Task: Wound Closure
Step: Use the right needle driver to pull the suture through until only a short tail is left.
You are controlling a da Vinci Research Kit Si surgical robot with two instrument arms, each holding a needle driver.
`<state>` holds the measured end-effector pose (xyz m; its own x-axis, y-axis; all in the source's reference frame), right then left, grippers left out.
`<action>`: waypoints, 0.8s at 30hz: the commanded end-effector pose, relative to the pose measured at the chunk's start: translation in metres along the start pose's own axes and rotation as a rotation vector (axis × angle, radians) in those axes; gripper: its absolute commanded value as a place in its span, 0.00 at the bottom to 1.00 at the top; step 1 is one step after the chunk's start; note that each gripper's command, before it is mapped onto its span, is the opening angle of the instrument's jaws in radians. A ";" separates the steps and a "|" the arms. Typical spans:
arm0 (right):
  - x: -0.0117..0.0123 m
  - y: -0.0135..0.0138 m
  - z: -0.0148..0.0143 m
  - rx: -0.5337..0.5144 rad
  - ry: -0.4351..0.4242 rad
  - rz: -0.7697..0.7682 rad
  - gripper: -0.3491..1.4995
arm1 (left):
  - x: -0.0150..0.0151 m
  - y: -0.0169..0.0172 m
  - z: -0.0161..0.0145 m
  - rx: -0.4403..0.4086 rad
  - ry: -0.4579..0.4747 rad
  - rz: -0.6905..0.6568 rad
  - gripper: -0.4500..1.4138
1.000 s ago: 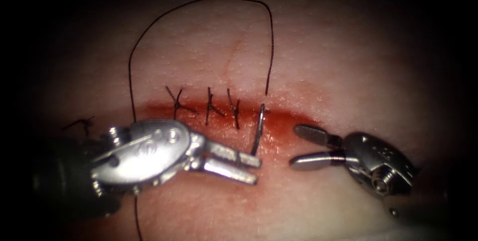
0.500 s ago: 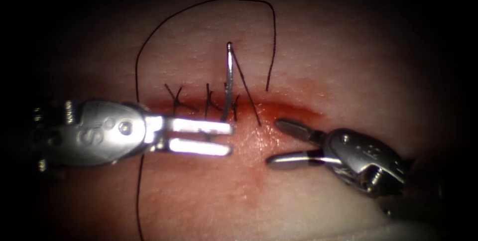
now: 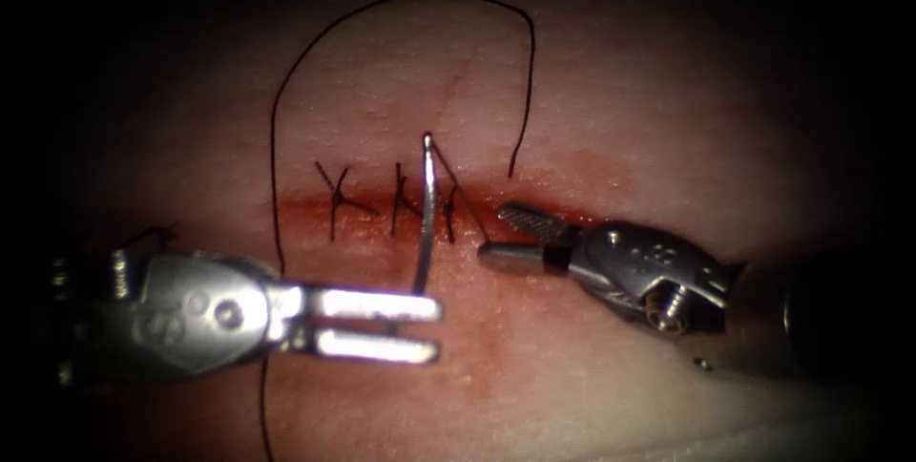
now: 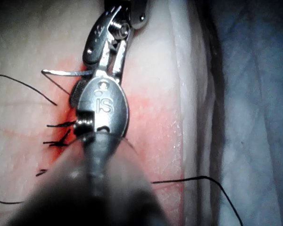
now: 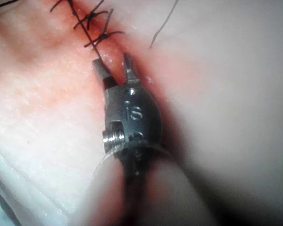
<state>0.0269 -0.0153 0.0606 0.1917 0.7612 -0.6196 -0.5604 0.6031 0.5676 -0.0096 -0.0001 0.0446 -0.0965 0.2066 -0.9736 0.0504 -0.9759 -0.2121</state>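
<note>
**Needle free of the tissue, in the left tool**

The left tool (image 3: 439, 326) lies nearest, its shaft coming in low and level from the left, its jaws pointing right along the near lip of the cut (image 3: 305, 206). It is clenched on the needle (image 3: 426, 214) close to the pointed end. A second ago the needle stood in the tissue (image 3: 620, 118) just right of the last stitch; now it is wholly out and upright, with its threaded end uppermost over the stitches (image 3: 334, 199).

From that upper end the thread (image 3: 274, 137) slants down into the tissue beside the right tool (image 3: 491, 235). The right tool reaches in from the right, tilted down toward the cut. Its jaws are parted and hold nothing, with the tips just right of the last stitch, over the unclosed part. It has come closer to the stitches over the last second. Red fluid (image 3: 487, 328) stains the tissue between the two tools.

Beyond the cut the thread swings out in a wide slack loop over the far tissue, then comes back down past the left tool's wrist.

In my judgement, doing this well means a firm hold, so the needle cannot twist. The pull should follow the line in which the thread leaves the tissue, not across it. The slack loop should stay off the three finished stitches and the point off the tissue.
</note>
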 end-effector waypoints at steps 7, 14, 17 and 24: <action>-0.0009 -0.0012 0.0008 0.013 0.027 -0.011 0.34 | -0.0034 0.0003 0.0015 0.003 -0.001 0.020 0.00; -0.0011 -0.0010 0.0009 -0.005 -0.001 -0.022 0.10 | -0.0018 0.0011 0.0009 0.000 -0.001 0.018 0.00; -0.0014 -0.0015 0.0003 -0.014 -0.026 -0.014 0.00 | -0.0018 0.0011 0.0007 -0.002 0.000 0.018 0.00; -0.0015 -0.0049 -0.0031 -0.022 -0.065 0.075 0.00 | -0.0027 0.0025 0.0010 -0.006 -0.014 0.004 0.00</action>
<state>0.0262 -0.0197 0.0564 0.2012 0.8183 -0.5384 -0.5951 0.5387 0.5964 -0.0096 -0.0033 0.0462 -0.1123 0.2022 -0.9729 0.0545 -0.9764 -0.2092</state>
